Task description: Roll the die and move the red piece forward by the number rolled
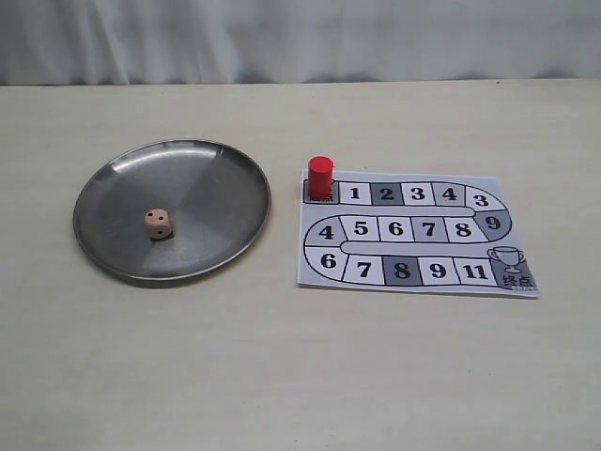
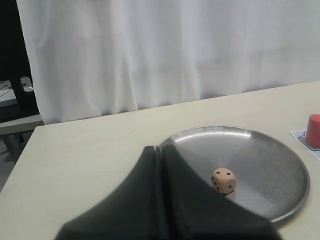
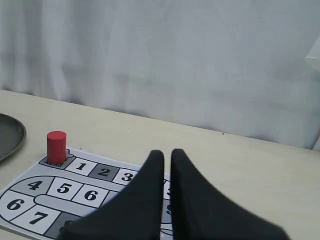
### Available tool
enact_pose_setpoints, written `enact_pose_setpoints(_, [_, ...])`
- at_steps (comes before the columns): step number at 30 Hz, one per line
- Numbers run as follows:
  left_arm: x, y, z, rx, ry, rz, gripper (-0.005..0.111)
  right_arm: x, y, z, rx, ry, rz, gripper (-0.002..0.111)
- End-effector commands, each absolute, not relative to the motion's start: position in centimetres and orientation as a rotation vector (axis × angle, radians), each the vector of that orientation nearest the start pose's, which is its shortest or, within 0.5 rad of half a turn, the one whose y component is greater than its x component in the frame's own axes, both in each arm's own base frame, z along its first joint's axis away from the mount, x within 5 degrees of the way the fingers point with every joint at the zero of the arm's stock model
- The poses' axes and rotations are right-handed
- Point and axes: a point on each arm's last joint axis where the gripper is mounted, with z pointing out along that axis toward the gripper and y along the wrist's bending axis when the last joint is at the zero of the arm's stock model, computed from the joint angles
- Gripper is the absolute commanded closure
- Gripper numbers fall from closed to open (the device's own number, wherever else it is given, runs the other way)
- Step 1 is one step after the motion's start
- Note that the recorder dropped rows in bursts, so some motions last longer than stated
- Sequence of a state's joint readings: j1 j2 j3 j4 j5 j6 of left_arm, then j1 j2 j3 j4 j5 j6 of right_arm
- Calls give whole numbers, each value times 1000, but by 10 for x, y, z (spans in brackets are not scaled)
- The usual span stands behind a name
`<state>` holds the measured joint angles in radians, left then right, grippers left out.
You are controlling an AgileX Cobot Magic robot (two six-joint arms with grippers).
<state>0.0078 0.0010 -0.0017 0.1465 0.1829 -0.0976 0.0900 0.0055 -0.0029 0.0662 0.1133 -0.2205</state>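
The die [image 1: 158, 224], a pale tan cube with black pips, rests inside the round metal plate [image 1: 103, 178] on the left. In the left wrist view the die [image 2: 223, 180] shows two pips on its upper face. The red piece [image 1: 320, 177] stands upright on the start square at the top left of the paper board [image 1: 413, 235]. Neither gripper shows in the exterior view. My left gripper [image 2: 160, 149] is shut and empty, hovering near the plate [image 2: 280, 165], short of the die. My right gripper [image 3: 164, 153] is shut on nothing short of the board [image 3: 75, 185], apart from the red piece [image 3: 56, 146].
The board's numbered squares wind from the start to a trophy square [image 1: 510, 263] at its lower right. A white curtain [image 1: 300, 38] hangs behind the table's far edge. The plate's rim [image 3: 10, 135] shows beside the board in the right wrist view.
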Motion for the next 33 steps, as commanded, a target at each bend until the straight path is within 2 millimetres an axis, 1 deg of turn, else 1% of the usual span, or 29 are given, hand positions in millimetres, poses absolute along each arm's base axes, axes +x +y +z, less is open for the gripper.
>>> enact_pose_setpoints(1, [56, 2, 198, 18, 1655, 53, 107, 56, 5, 202, -200, 1590, -55, 104])
enact_pose_setpoints(12, [56, 2, 198, 18, 1655, 53, 107, 56, 5, 204, -197, 1571, -56, 104])
enact_pose_setpoints(14, [56, 2, 198, 18, 1655, 53, 107, 56, 5, 215, -171, 1456, -58, 104])
enact_pose_setpoints(16, [56, 2, 198, 18, 1655, 53, 107, 54, 3, 227, -101, 1323, -18, 104])
enact_pose_setpoints(21, [56, 2, 198, 18, 1655, 53, 107, 46, -6, 247, 184, 1080, 233, 104])
enact_pose_setpoints(22, [56, 2, 198, 18, 1655, 53, 107, 44, -8, 252, 233, 1009, 282, 104])
enact_pose_setpoints(25, [56, 2, 198, 18, 1655, 53, 107, 39, -11, 259, 283, 900, 346, 104])
enact_pose_setpoints(27, [56, 2, 198, 18, 1655, 53, 107, 38, -12, 260, 287, 887, 353, 104])
enact_pose_setpoints(29, [56, 2, 198, 18, 1655, 53, 107, 40, -9, 258, 232, 930, 308, 104])
enact_pose_setpoints(30, [56, 2, 198, 18, 1655, 53, 107, 41, -6, 257, 179, 958, 263, 104])
enact_pose_setpoints(31, [56, 2, 198, 18, 1655, 53, 107, 43, -2, 254, 90, 1008, 189, 104])
enact_pose_setpoints(33, [56, 2, 198, 18, 1655, 53, 107, 50, 1, 247, 49, 1113, 159, 104])
